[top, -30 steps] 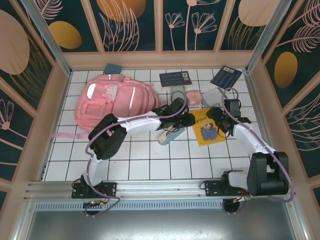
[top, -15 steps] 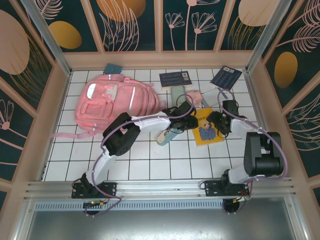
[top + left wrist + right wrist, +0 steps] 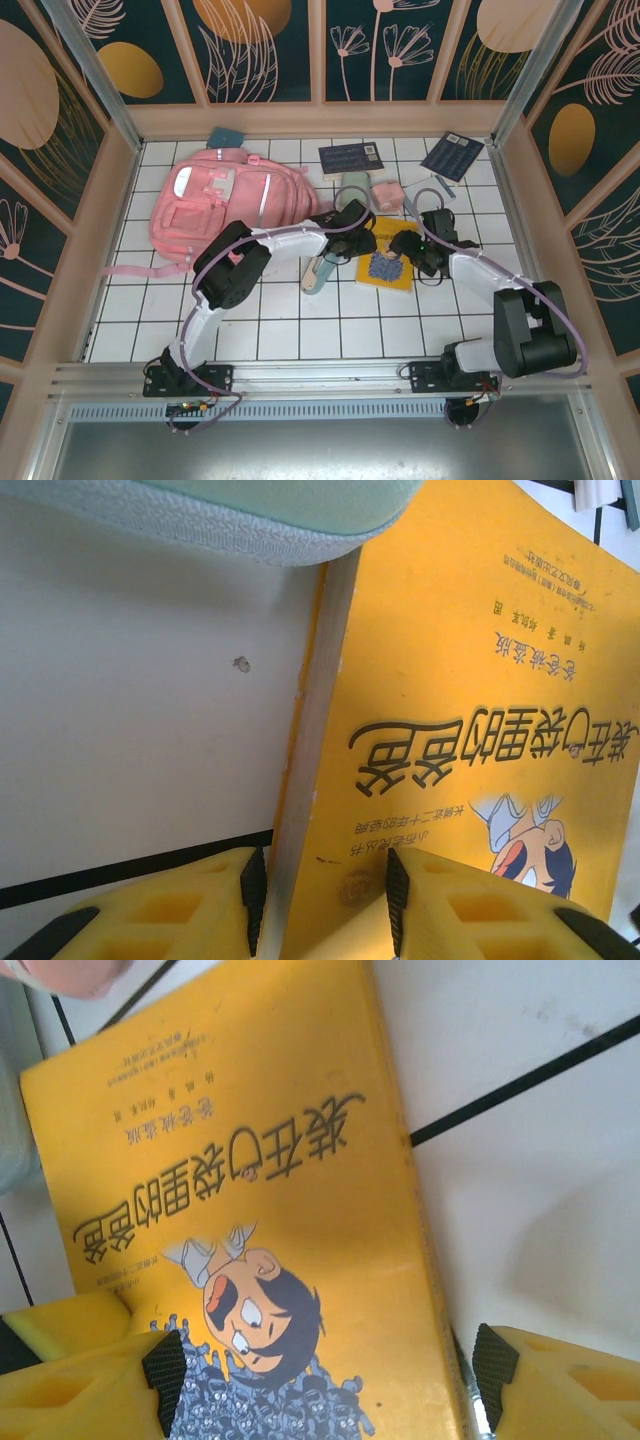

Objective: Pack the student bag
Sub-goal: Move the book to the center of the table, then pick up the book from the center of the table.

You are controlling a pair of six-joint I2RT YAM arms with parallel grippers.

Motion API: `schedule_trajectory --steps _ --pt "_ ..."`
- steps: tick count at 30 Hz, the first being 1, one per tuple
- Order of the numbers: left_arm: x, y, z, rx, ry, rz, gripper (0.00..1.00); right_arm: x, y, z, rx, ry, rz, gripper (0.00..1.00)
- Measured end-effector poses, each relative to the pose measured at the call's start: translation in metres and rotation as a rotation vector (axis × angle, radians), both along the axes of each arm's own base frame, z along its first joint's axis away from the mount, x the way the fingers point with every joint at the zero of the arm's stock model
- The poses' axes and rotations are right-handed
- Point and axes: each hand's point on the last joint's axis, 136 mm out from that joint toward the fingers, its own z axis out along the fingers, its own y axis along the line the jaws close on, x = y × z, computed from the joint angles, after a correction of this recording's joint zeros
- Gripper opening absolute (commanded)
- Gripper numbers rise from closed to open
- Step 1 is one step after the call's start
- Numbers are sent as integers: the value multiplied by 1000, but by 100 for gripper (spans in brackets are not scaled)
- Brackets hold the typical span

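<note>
The student bag (image 3: 225, 200), a big pink backpack, lies flat at the back left of the tiled table. To its right a yellow picture book (image 3: 383, 264) lies flat with both grippers at it. My left gripper (image 3: 360, 232) is closing on the book (image 3: 470, 680) at its edge (image 3: 325, 900), one pad on the cover and one against the page side. My right gripper (image 3: 406, 246) stands open over the book's other corner (image 3: 330, 1390). One of its pads is over the cover (image 3: 230, 1160) and the other is beyond the edge, above the tile.
A pale green soft case (image 3: 316, 272) lies just left of the book and shows at the top of the left wrist view (image 3: 250, 510). Dark booklets (image 3: 350, 157) (image 3: 452, 153), a pink pouch (image 3: 386, 195) and a small teal book (image 3: 225, 137) lie along the back.
The yellow book has slid left and slightly nearer, and both grippers have gone with it. The pale green case has stayed put. The bag has not moved.
</note>
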Motion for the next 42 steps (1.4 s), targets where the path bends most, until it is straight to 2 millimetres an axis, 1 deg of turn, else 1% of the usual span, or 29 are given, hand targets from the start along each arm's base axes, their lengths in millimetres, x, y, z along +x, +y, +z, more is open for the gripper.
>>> schedule_trajectory --steps 3,6,9,12,13,15,17,19,21,25,28,30,32,34,37,39,42 --pt "0 0 0 2 -2 -4 34 4 -14 -1 8 -4 -22 76" --pt "0 0 0 3 -4 -8 30 8 -19 -5 29 -3 -24 76" --pt "0 1 0 4 -4 -7 29 10 -10 -11 68 7 19 74" --pt "-1 1 0 -1 -1 -13 25 10 -4 -20 87 23 52 74" --pt "-1 1 0 -3 2 -14 24 10 -3 -19 91 21 57 73" --pt "-2 1 0 -5 4 -19 18 11 0 -18 104 14 70 70" --pt "-1 2 2 -8 3 -22 16 11 6 -16 128 3 94 69" --pt "1 3 2 -9 4 -18 17 11 9 -15 143 -6 104 69" --pt "4 6 2 -8 2 -10 16 8 14 -12 176 -18 122 68" --pt "13 13 2 -3 -6 6 16 -4 25 -3 250 -27 159 67" --pt "17 17 2 3 -14 11 16 -8 32 13 305 -58 179 67" --pt "18 18 2 7 -19 10 16 -8 35 25 329 -92 195 67" --pt "19 18 2 10 -22 10 16 -7 37 33 344 -115 204 66" --pt "19 18 3 10 -24 9 16 -5 38 36 347 -130 209 65" --pt "19 18 3 7 -24 8 16 -3 40 35 360 -133 217 61" --pt "16 13 5 -13 -18 -8 16 -2 49 34 393 -130 248 59" --pt "8 5 5 -30 -6 -35 16 -3 58 30 429 -116 276 52"
